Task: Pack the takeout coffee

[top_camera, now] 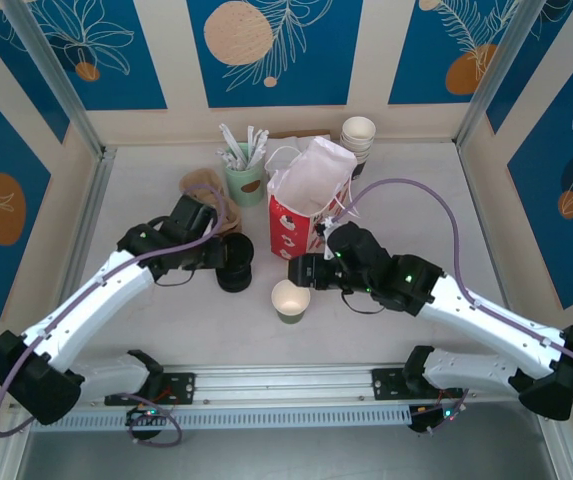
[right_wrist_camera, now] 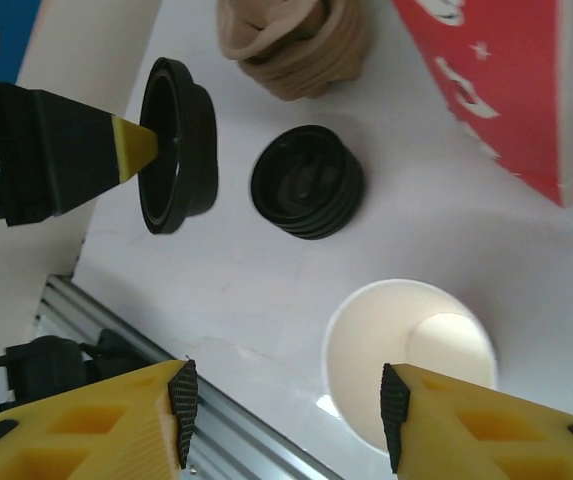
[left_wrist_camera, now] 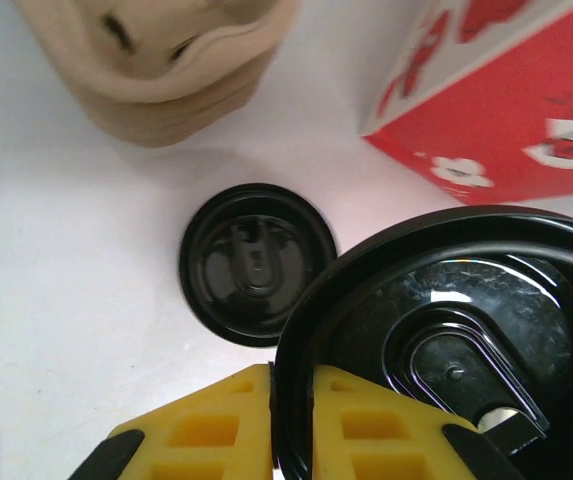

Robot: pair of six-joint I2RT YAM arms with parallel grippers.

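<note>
Risk: L gripper (left_wrist_camera: 291,400) pinches lid (left_wrist_camera: 446,340) by rim edge only. Thin hold, so lid may twist or slip when pressed onto cup (right_wrist_camera: 411,350). Cup is loose & looks empty, could tip or skid. R gripper (right_wrist_camera: 288,405) is wide, holds nothing. Cup sits just under it, toward its right finger, and right of the L gripper, apart.

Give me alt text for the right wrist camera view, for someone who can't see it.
The right gripper, yellow fingers open, hovers over an empty, lidless paper cup on the white table. At upper left, the left gripper pinches a black lid by its rim, near a stack of black lids, with a red bag at upper right.
</note>
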